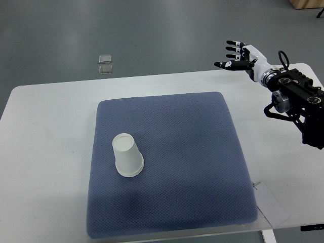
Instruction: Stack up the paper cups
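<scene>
The white tabletop (45, 152) carries a blue-grey mat (202, 167). One white paper cup (127, 156) stands upside down on the mat, left of its centre, base up and rim down. The right hand (239, 55) is raised over the far right corner of the tabletop, well apart from the cup, its arm entering from the right edge. Its fingers (233, 48) are spread apart and hold nothing. Two small clear squares (105, 63) lie on the grey floor (162, 30) beyond the tabletop.
</scene>
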Motion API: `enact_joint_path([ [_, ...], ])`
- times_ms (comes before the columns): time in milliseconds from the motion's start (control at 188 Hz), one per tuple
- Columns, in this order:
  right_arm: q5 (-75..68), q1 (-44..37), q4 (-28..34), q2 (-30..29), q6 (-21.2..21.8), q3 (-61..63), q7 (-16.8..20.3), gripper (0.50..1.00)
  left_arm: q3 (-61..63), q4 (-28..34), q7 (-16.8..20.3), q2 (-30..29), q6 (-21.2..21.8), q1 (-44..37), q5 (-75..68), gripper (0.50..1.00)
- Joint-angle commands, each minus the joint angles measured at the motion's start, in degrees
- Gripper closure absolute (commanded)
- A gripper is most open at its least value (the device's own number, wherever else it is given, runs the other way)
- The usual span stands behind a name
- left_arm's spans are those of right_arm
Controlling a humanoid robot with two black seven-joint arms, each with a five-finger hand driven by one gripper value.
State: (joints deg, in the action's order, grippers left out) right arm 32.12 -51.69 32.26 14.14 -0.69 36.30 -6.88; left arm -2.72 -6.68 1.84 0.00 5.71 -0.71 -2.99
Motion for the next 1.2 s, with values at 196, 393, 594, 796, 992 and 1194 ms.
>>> enact_joint_path([
  [196,-3.03,3.79,-2.20,-2.54,-0.10,5.63,-0.06,0.595,0.00,0.00,0.00,0.00,0.00,0.10,0.00,0.500],
  [393,-3.03,6.52,-2.29,-5.79,-1.24,10.55,-0.85,0.585,0.00,0.00,0.00,0.00,0.00,0.01,0.00,0.500],
  [594,-3.12,7.92,-2.20,-7.46,-5.29,12.39,-1.03,0.583,0.00,0.00,0.00,0.00,0.00,0.01,0.00,0.500],
  [796,-3.12,8.62,-2.02,-8.34,-5.20,13.45,-1.03,0.583,0.00,0.00,0.00,0.00,0.00,0.01,0.00,0.500],
  [992,-3.12,8.62,-1.32,-8.25,-4.76,13.89,-1.03,0.583,0.00,0.00,0.00,0.00,0.00,0.01,0.00,0.500],
  [1194,-3.12,8.54,0.00,-8.25,-4.67,14.42,-1.03,0.583,0.00,0.00,0.00,0.00,0.00,0.01,0.00,0.500],
])
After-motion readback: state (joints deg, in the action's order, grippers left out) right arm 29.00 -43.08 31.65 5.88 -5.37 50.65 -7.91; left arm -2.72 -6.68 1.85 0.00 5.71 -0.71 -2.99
